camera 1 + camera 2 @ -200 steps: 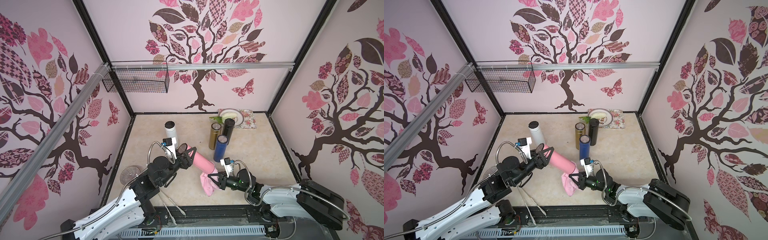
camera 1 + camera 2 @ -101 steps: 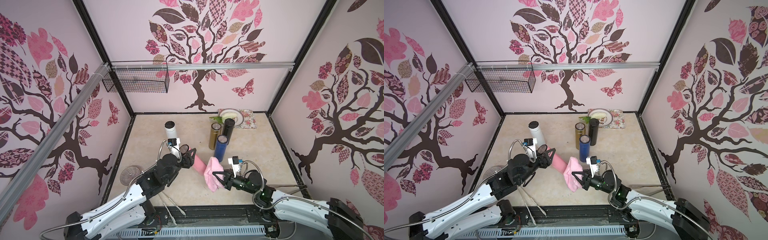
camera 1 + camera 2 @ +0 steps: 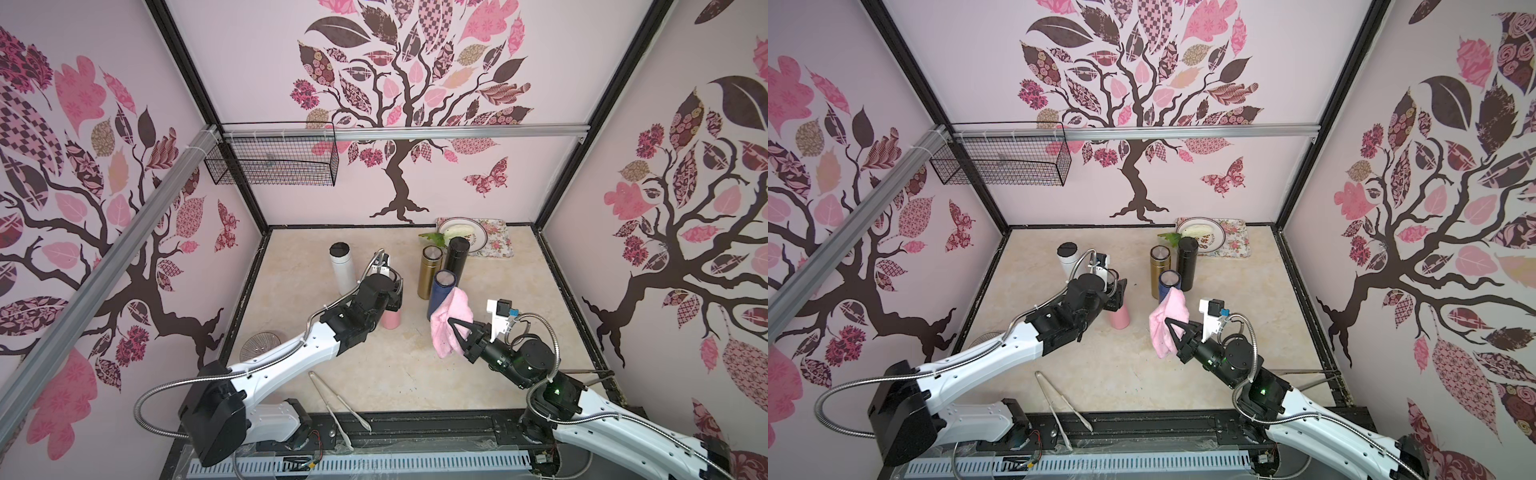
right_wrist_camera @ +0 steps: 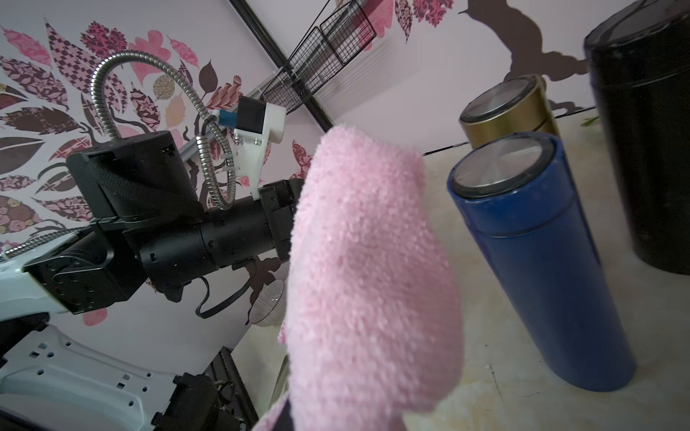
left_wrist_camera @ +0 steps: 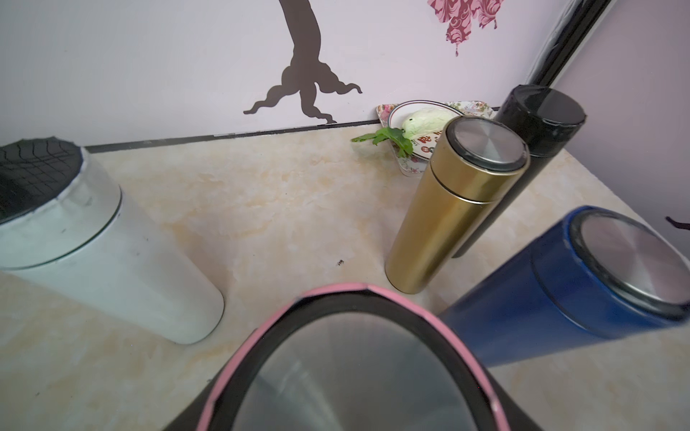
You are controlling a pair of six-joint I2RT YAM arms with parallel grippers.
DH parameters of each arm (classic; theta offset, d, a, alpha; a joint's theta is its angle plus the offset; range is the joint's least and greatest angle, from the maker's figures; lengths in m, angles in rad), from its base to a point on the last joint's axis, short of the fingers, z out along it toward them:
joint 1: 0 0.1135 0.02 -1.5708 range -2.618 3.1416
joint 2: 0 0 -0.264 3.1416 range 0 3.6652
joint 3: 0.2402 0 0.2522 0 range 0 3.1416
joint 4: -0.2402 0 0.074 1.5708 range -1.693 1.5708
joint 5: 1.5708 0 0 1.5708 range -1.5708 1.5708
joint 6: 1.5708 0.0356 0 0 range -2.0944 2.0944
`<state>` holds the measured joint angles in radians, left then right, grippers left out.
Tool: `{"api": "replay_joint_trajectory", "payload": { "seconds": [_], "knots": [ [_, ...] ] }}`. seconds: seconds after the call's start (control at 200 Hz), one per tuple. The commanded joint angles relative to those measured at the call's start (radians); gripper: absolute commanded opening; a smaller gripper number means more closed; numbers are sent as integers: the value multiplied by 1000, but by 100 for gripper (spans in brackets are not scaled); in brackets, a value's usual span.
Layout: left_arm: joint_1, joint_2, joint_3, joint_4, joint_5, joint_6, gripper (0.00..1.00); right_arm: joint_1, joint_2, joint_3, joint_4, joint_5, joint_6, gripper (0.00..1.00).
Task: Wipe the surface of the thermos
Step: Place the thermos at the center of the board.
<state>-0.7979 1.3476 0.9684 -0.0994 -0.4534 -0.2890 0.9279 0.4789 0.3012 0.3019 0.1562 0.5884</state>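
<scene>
The counter (image 3: 415, 374) carries all items. The left end effector (image 3: 392, 306) is held wide around the top of the pink thermos (image 3: 391, 322). The thermos stands upright mid-counter, between the white thermos (image 3: 343, 270) and the blue thermos (image 3: 439, 296). The right end effector (image 3: 453, 323) is closed on the pink cloth (image 3: 455, 305), held just beside the blue thermos.

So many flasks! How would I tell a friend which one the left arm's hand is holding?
On the beige table, find the white flask and the blue flask. Between them, nearer the arms, the left hand grips the top of the pink flask, standing upright. No other flask is pink.
</scene>
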Motion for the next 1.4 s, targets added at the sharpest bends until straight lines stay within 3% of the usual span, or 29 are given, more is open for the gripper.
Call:
{"api": "replay_joint_trajectory", "payload": {
  "seconds": [0.0, 0.35, 0.55, 0.895, 0.995, 1.07, 1.185, 1.391],
  "knots": [
    [36, 59, 99, 149, -17, 103, 0, -1, -50, -11, -49, 86, -56, 0],
    [169, 275, 212, 370, 119, 131, 0, -4, -66, -37, -35, 101, -74, 0],
    [188, 368, 270, 433, 145, 126, 0, -21, -58, -50, -32, 102, -69, 0],
    [196, 463, 369, 353, 134, 103, 0, -35, -35, -58, -30, 94, -52, 0],
    [197, 474, 385, 326, 118, 118, 38, -36, -18, -55, -26, 92, -52, 0],
    [196, 493, 413, 291, 117, 125, 54, -37, -1, -50, -29, 92, -50, 0],
    [196, 531, 457, 230, 113, 132, 60, -37, 16, -48, -24, 94, -51, 0],
    [200, 553, 455, 229, 103, 132, 61, -39, 18, -45, -27, 97, -48, 0]
  ]
}}
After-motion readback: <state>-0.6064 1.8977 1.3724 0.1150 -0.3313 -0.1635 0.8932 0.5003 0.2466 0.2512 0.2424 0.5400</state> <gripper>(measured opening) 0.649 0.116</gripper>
